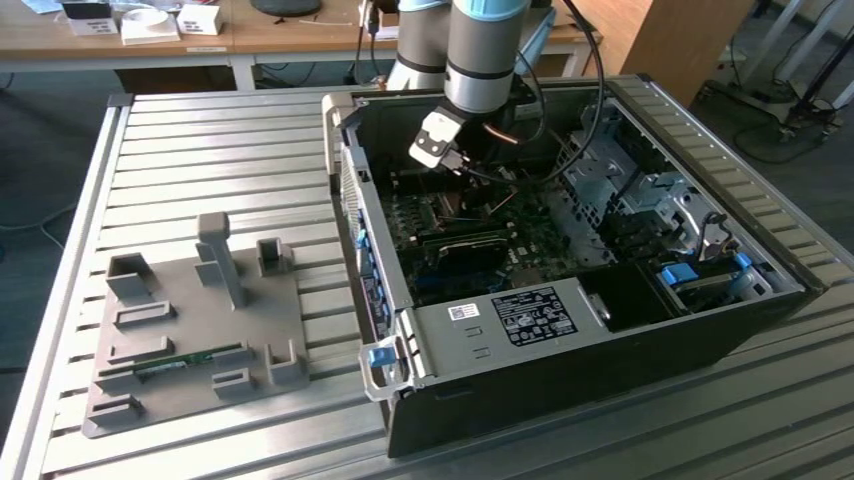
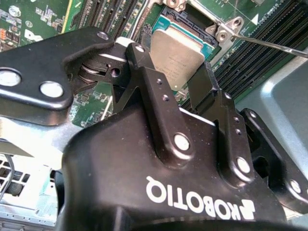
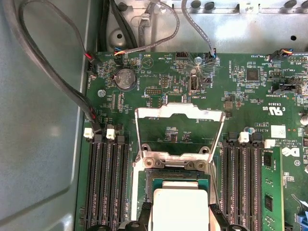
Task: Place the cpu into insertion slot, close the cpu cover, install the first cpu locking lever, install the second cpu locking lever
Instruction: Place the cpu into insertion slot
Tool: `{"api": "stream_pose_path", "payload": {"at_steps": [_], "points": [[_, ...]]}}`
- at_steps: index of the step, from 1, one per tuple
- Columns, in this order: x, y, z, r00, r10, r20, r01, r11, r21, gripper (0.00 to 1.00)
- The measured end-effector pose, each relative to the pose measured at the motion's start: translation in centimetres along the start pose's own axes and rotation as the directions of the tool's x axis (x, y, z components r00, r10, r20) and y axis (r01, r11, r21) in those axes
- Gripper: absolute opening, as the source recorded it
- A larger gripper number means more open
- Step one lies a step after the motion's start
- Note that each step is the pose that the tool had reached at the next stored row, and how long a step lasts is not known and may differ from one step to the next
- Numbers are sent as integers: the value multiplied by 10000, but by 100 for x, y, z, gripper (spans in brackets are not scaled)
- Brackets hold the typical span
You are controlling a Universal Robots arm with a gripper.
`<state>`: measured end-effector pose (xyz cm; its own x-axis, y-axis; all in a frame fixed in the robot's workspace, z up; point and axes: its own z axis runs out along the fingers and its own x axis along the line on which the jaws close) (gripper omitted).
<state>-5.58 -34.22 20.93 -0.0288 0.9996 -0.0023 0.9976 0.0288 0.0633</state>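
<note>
In the exterior view my gripper (image 1: 447, 150) reaches down into the open computer case (image 1: 561, 330). Both wrist views show the cpu (image 2: 175, 50) (image 3: 179, 207), a silver-topped square chip, held between my two black fingers (image 2: 144, 72). My gripper (image 2: 171, 67) (image 3: 180, 219) is shut on it. The chip hovers just over the insertion slot (image 3: 175, 174) (image 2: 187, 9), partly covering it. The cpu cover (image 3: 180, 113), a silver frame with a square window, stands swung open at the slot's far side. A thin metal locking lever (image 2: 269, 45) sticks out, unlatched.
Long black memory slots (image 3: 108, 183) (image 3: 243, 183) flank the socket on both sides. Grey cables (image 3: 48, 72) run along the case wall beside the board. A grey fixture plate (image 1: 200, 330) lies on the slatted table at the exterior view's left.
</note>
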Motion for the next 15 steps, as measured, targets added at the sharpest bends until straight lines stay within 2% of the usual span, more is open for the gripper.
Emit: {"api": "stream_pose_path", "payload": {"at_steps": [15], "points": [[-1, -4, 58, 10000, -1, 12, 1, 10000, 3, 54]]}}
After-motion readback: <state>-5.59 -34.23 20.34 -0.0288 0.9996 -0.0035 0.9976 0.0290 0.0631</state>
